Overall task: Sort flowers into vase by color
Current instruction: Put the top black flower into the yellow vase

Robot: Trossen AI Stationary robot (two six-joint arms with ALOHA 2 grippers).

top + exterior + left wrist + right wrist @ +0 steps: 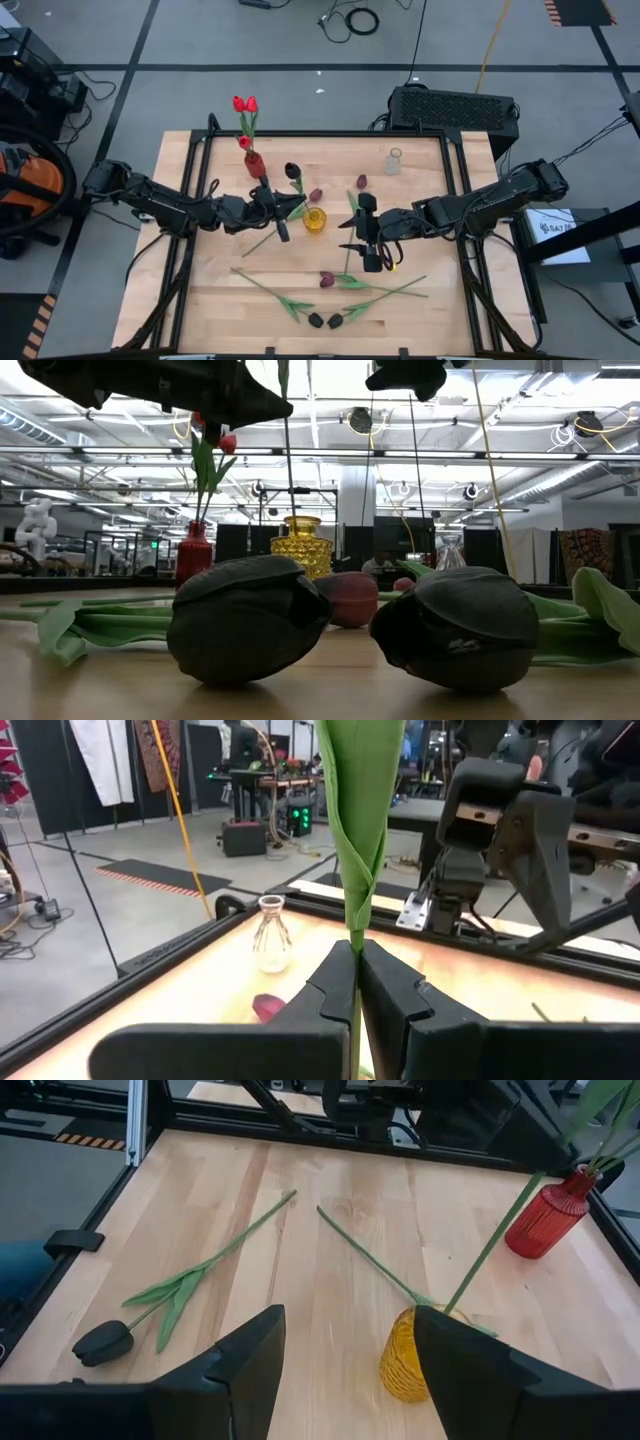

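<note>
My left gripper (296,206) is shut on a black-headed tulip (292,171) beside the yellow vase (315,220), left of the table's middle. The tulip's green leaf (360,810) rises from the fingers in the left wrist view. My right gripper (360,236) hovers open and empty right of the yellow vase (415,1355), fingers only partly spread. A red vase (255,165) holds red tulips (245,104). Loose tulips lie on the table: maroon heads (327,279) (361,181) and two black heads (324,321) near the front edge. My left gripper pinches the tulip's thin stem (356,948) just below the leaf, between its two fingers. The fingers come about level from the table's left and lie across the stem. The tulip stands nearly upright, and its stem slants down into the yellow vase's mouth (450,1308).
A clear glass vase (394,160) stands at the back right. Another stem (365,1255) lies on the table against the yellow vase. The two black heads (245,615) (460,625) fill the low view. A black frame edges the table.
</note>
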